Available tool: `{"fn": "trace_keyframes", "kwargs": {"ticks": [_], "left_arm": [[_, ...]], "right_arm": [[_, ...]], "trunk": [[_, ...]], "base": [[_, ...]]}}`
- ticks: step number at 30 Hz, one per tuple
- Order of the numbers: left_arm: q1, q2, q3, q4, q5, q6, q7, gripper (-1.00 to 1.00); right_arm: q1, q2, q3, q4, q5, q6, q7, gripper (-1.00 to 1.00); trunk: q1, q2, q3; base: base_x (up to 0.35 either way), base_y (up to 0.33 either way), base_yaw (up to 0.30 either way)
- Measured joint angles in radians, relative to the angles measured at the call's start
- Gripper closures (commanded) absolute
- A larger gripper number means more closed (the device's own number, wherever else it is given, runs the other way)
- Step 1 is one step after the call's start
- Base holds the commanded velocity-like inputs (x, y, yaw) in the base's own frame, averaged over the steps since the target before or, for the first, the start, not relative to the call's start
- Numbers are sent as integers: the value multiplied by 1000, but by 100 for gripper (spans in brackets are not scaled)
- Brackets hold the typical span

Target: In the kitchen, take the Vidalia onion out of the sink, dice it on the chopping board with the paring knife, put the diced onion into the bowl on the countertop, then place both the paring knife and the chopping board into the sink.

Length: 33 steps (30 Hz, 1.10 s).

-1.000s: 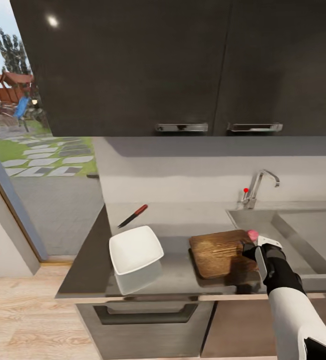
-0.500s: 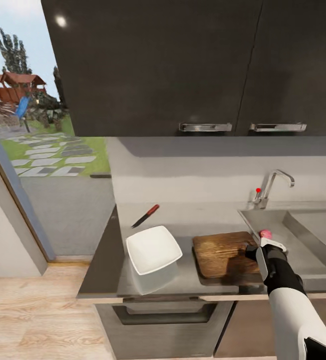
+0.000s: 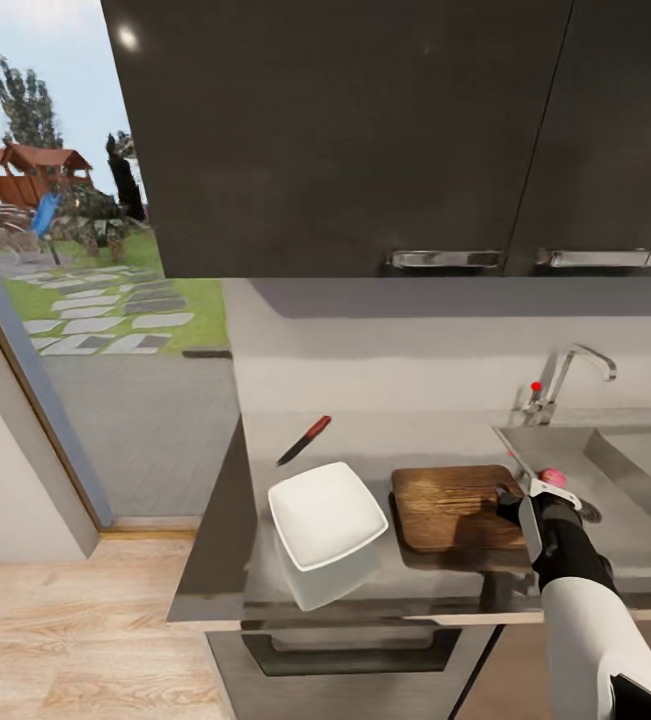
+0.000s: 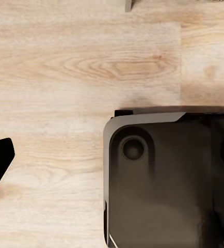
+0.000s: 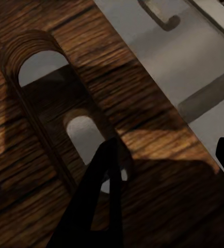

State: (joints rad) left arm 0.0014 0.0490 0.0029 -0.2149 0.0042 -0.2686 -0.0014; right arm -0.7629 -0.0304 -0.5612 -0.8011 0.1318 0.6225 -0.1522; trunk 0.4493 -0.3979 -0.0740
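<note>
While the right gripper (image 3: 535, 497) reaches in over the near right corner of the chopping board (image 3: 452, 506), the Vidalia onion (image 3: 553, 477) shows as a small pink bulb in the sink beyond the gripper, away from the fingertips. In the right wrist view a dark fingertip (image 5: 99, 201) hangs over the board's grain (image 5: 55, 108), with the grey countertop (image 5: 158, 57) beyond the board's edge. Just right of the gripper lies the sink (image 3: 630, 500), its faucet (image 3: 570, 375) at the far rim. Left of the board, just beside it, sits the white bowl (image 3: 325, 515) near the front edge of the countertop (image 3: 365, 440). Farther back and to the left of the bowl, the paring knife (image 3: 304, 441) lies flat. The left wrist view looks down on wooden floor (image 4: 65, 77) and the robot's dark base (image 4: 163, 181).
</note>
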Motion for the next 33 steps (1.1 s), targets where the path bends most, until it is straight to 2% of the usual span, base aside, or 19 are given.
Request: {"fn": "trace_keyframes", "kwargs": {"ticks": [6,13,33], "left_arm": [[0,0,0,0,0,0,0,-100],[0,0,0,0,0,0,0,-100],[0,1,0,1,0,0,0,-100]], "right_arm": [[0,0,-1,0,3,0,-7,100],[0,2,-1,0,1,-2,-74,100],[0,4,-1,0,-2,-1,-79,100]], "trunk": [[0,0,0],[0,0,0],[0,0,0]], "base": [[9,7,0],[0,0,0],[0,0,0]]}}
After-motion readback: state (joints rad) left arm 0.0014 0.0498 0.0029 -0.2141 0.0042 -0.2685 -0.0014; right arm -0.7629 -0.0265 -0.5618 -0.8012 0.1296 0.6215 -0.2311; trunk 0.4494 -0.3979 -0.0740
